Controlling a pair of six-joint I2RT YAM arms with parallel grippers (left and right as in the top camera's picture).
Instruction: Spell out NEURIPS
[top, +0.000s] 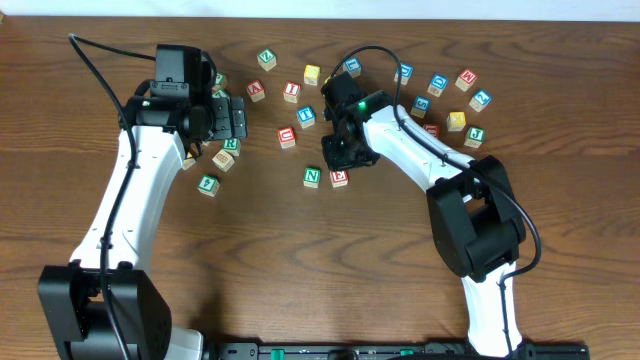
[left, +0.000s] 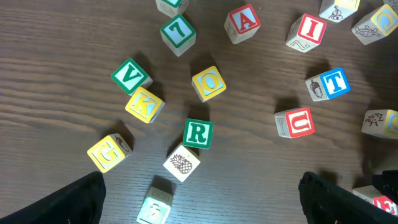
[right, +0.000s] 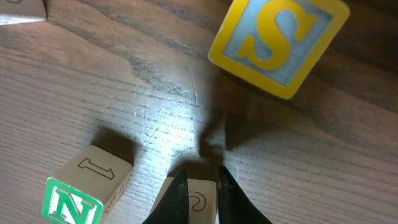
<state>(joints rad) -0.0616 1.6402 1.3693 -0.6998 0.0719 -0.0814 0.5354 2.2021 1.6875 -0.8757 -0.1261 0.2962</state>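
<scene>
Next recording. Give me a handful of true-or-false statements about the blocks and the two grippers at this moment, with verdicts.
1. The left gripper is open. True.
2. The right gripper is spread wide. False: its fingers are almost together, so it is shut.
3. The green N block lies right beside the red E block. True.
4. The green R block is stacked on the red U block. False: they lie apart, each on the table.
5. The S block is red. False: its frame and letter are yellow.
</scene>
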